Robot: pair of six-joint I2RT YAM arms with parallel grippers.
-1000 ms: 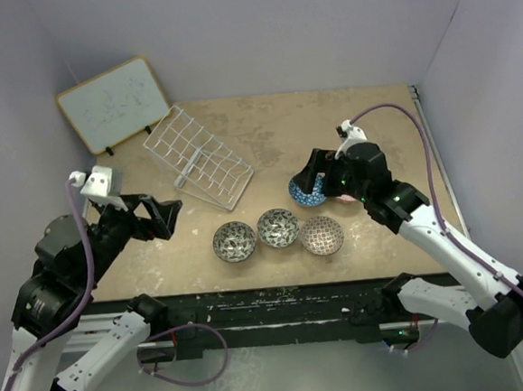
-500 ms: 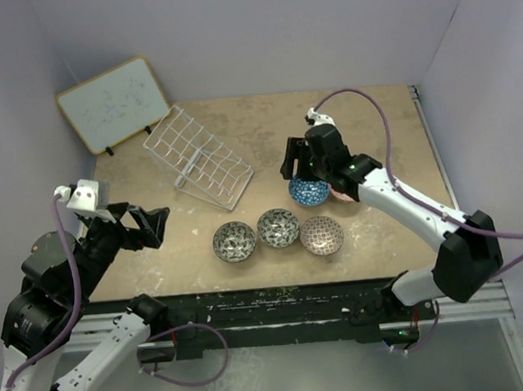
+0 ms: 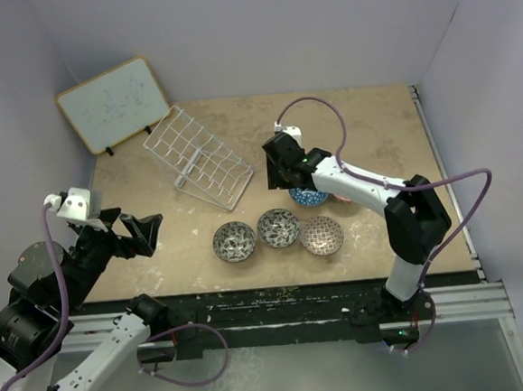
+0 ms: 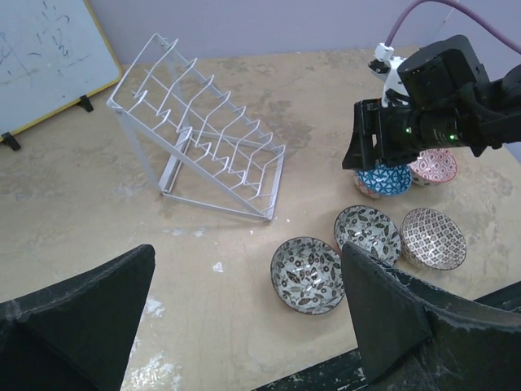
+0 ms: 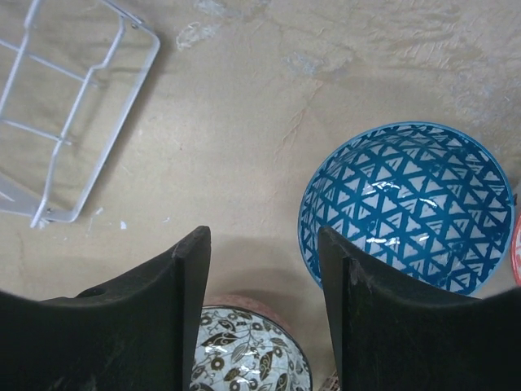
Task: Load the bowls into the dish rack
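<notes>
Above the table [image 3: 374, 123], right gripper [image 3: 280, 169] hovers with jaws apart and empty, beside the blue bowl [image 5: 407, 204]

Nothing is in the dish rack [image 3: 200, 157] yet; the blue bowl lies outside one finger [image 5: 358, 293], not between the pair; drop straight down and that finger could clip the rim, tipping the bowl or shoving it into the pink bowl [image 4: 435, 165] just beside it; three patterned bowls [image 3: 278, 228] sit in a row nearer the bases; left gripper [image 3: 142, 232] hangs wide open, empty, well apart.

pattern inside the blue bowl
Blue bowl: blue triangles on white, clearest in the right wrist view.
</notes>
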